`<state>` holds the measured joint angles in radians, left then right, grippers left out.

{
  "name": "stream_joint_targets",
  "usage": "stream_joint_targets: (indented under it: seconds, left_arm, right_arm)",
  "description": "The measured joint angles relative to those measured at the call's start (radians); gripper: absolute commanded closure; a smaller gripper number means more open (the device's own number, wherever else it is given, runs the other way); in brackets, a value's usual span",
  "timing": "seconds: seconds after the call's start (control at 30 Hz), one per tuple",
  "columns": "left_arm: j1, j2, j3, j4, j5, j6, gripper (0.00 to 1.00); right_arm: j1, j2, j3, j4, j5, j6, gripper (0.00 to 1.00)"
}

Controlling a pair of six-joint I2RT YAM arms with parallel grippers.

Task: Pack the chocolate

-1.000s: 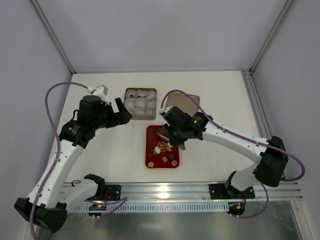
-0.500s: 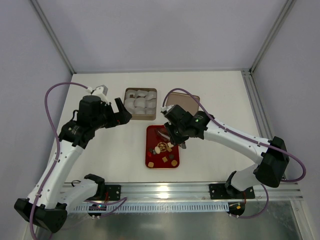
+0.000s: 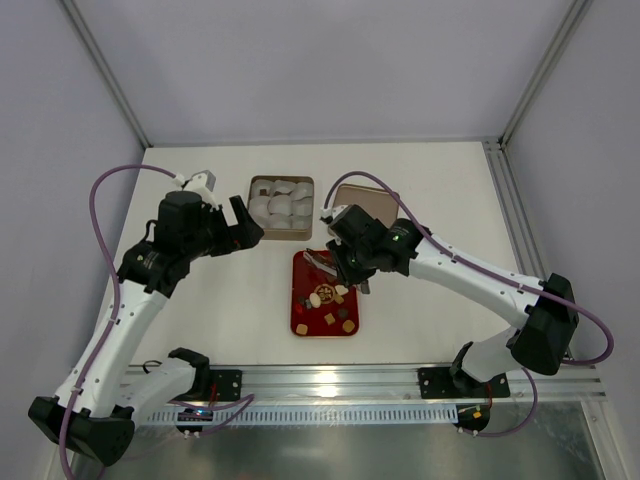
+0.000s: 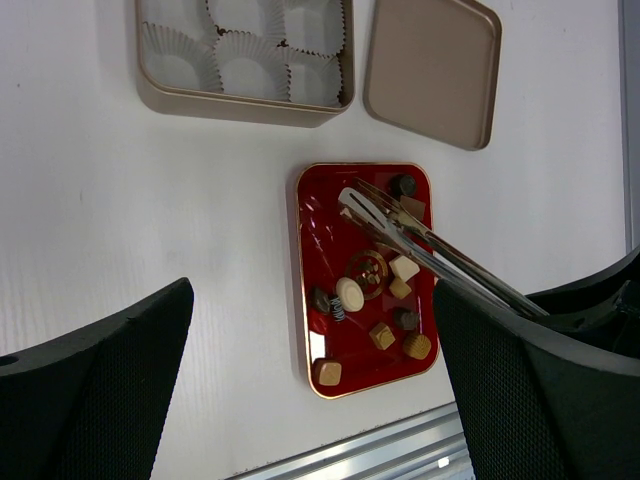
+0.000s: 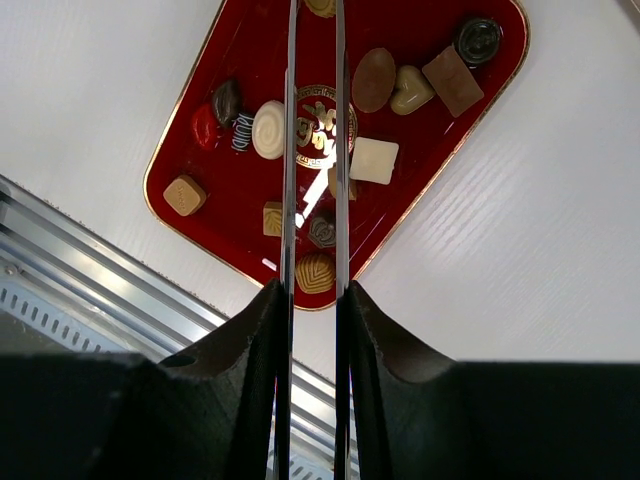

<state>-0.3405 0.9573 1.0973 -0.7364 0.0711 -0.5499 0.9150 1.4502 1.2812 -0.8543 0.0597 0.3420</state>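
Observation:
Several small chocolates [image 3: 330, 300], dark brown, tan and cream, lie in a red tray [image 3: 300, 310]; they also show in the left wrist view [image 4: 352, 293] and the right wrist view [image 5: 374, 160]. My right gripper [image 3: 352, 268] is shut on metal tongs [image 3: 322, 264]. The tongs' two blades [image 5: 291, 150] hang over the tray, slightly apart. I see a tan chocolate between the blades. The tong tips [image 4: 352, 198] are over the tray's far end. My left gripper [image 3: 240, 225] is open and empty, high above the table to the left of the tray.
A tan box [image 3: 252, 185] lined with white crinkled paper cups [image 4: 245, 70] stands beyond the tray. Its lid [image 3: 375, 198] lies to the right of it, partly under my right arm. An aluminium rail [image 3: 400, 385] runs along the near edge.
My right gripper with the tongs has shifted slightly toward the far side of the tray. The left arm has not moved.

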Motion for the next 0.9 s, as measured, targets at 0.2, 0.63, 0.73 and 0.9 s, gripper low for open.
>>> stream_joint_targets:
  seconds: [0.2,0.63,0.73,0.9]
  left_arm:
    - [0.000,0.000,-0.002,0.000,0.000,0.000,0.00]
    - [0.000,0.000,-0.006,0.000,0.000,0.000,0.00]
    - [0.000,0.000,-0.006,0.000,0.000,0.000,0.00]
    - [0.000,0.000,-0.006,0.000,0.000,0.000,0.00]
  right_arm:
    - [0.000,0.000,0.002,0.000,-0.007,0.000,0.68]
    - [0.000,0.000,0.002,0.000,-0.014,0.000,0.68]
    - [-0.001,0.002,0.006,-0.002,-0.014,0.000,0.69]
    - [-0.009,0.027,0.061,-0.008,-0.016,-0.007,0.69]
